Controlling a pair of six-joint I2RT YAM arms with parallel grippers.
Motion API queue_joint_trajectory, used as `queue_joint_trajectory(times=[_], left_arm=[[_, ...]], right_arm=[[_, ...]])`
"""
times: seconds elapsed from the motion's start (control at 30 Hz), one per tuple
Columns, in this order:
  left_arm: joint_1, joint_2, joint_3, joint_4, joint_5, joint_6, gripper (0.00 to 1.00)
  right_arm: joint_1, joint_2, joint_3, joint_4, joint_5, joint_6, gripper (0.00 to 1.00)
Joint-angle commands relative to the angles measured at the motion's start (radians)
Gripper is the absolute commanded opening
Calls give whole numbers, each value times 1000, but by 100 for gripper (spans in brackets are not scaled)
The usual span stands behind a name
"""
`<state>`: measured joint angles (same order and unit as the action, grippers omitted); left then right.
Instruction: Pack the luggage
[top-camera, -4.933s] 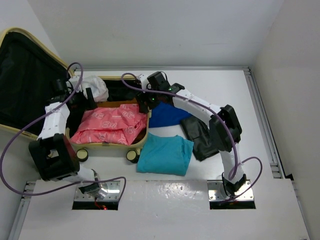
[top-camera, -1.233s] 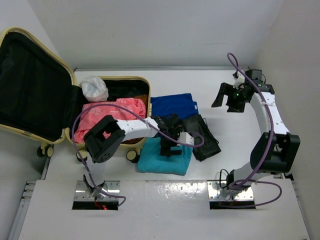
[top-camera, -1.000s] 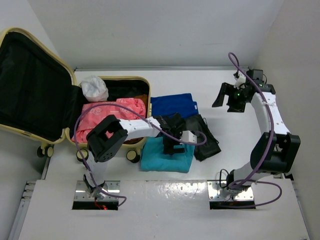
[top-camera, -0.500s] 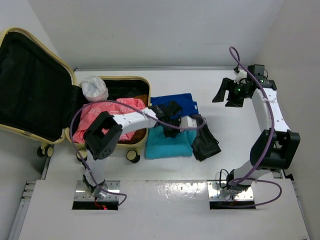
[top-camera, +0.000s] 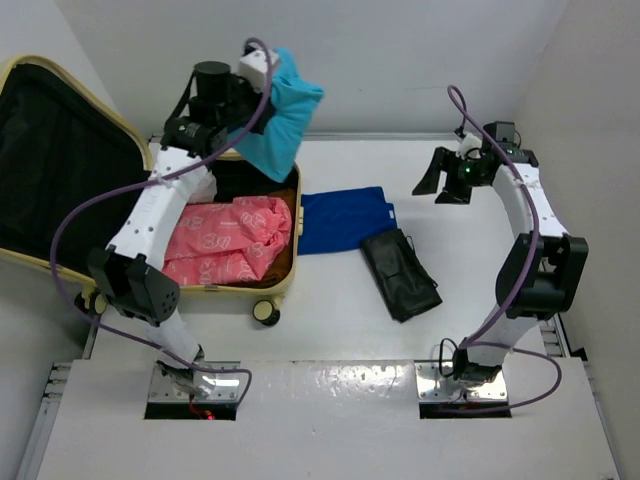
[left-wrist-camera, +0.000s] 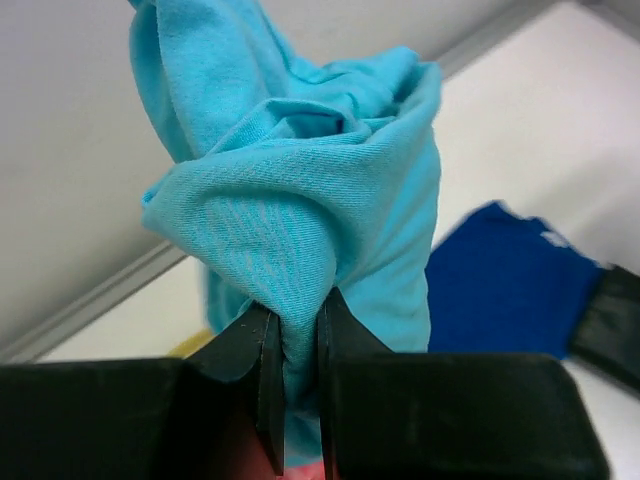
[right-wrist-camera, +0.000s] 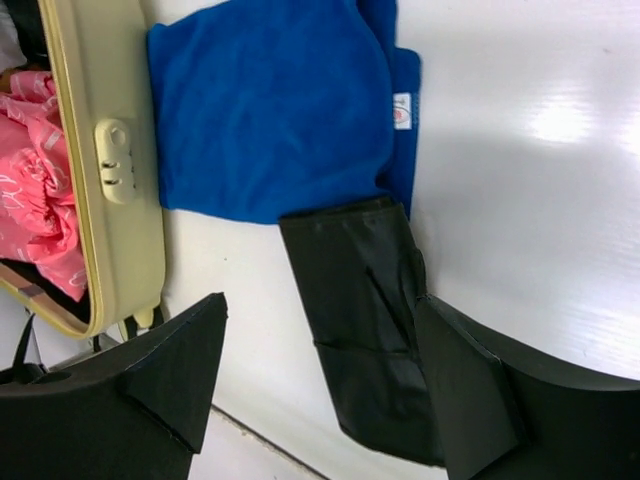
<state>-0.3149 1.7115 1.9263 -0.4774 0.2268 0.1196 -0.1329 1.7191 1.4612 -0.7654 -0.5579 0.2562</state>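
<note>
Two items lie unpacked on the white bench (top-camera: 480, 320) as your left jaws, pinching a crumpled turquoise cotton shirt (left-wrist-camera: 310, 200), hang above the open pale yellow hard-shell suitcase (top-camera: 222, 290) at the bench's left. Your right jaws stand spread. Next, probably: lower the shirt inside and release.

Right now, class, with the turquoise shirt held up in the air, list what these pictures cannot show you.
- Top view: the back of the pale yellow hard-shell suitcase, behind the turquoise shirt and left arm.
- Right wrist view: the white label on the folded blue cloth, too small to read.
- Left wrist view: the black folded pouch, cut off by the right edge.
</note>
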Motion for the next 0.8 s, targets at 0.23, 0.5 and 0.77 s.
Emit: queue_joint_trajectory(times=[0.23, 0.5, 0.77], left_arm=[[158, 112, -342, 126, -66, 109, 0], [159, 336, -297, -68, -67, 296, 0], [139, 522, -142, -196, -50, 276, 15]], right_arm=[[111, 109, 169, 135, 38, -9, 75], [156, 157, 203, 92, 67, -64, 77], [158, 192, 220, 74, 73, -84, 78]])
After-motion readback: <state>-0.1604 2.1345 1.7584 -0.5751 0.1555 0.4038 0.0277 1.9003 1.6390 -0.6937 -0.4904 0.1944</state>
